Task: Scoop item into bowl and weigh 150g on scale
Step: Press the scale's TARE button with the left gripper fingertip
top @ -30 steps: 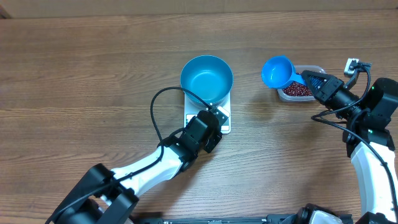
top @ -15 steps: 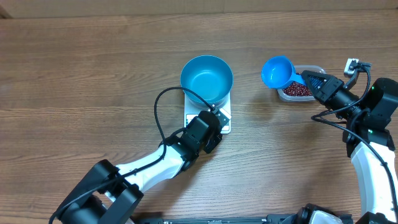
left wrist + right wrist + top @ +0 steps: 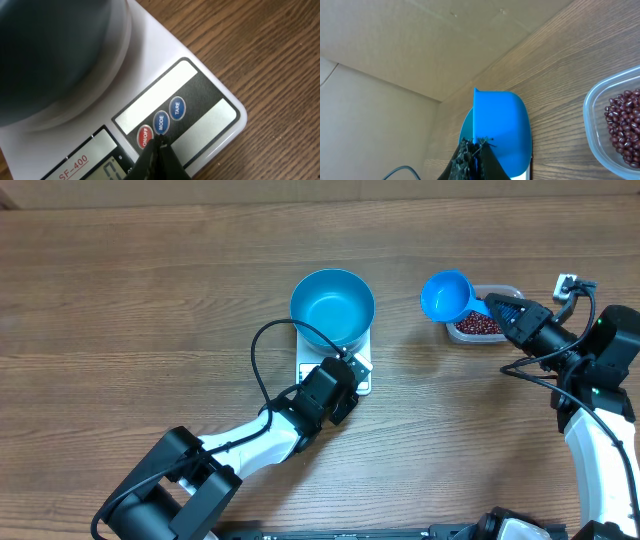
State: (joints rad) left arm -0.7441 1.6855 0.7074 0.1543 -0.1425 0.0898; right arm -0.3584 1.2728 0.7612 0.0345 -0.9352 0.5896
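Observation:
The round blue bowl (image 3: 332,308) stands empty on the white scale (image 3: 306,367). My left gripper (image 3: 350,361) is shut, holding nothing. In the left wrist view its tip (image 3: 159,142) rests at the scale's (image 3: 210,85) button strip, between the red ON/OFF button (image 3: 144,136) and the blue MODE button (image 3: 160,121). The bowl (image 3: 55,50) is a blur at upper left. My right gripper (image 3: 497,308) is shut on the handle of an empty blue scoop (image 3: 447,296), which sits beside the clear tub (image 3: 512,290) of red-brown beans (image 3: 477,326). The right wrist view shows the scoop (image 3: 502,125) and beans (image 3: 625,127).
A TARE button (image 3: 177,108) sits to the right of MODE, and the scale's display (image 3: 107,167) shows at the frame's bottom. A black cable (image 3: 262,360) loops off the left arm, left of the scale. Bare wood table (image 3: 150,290) surrounds everything.
The left arm's rear links have shifted a little to the right. Both grippers, the bowl and the scoop stay where they were.

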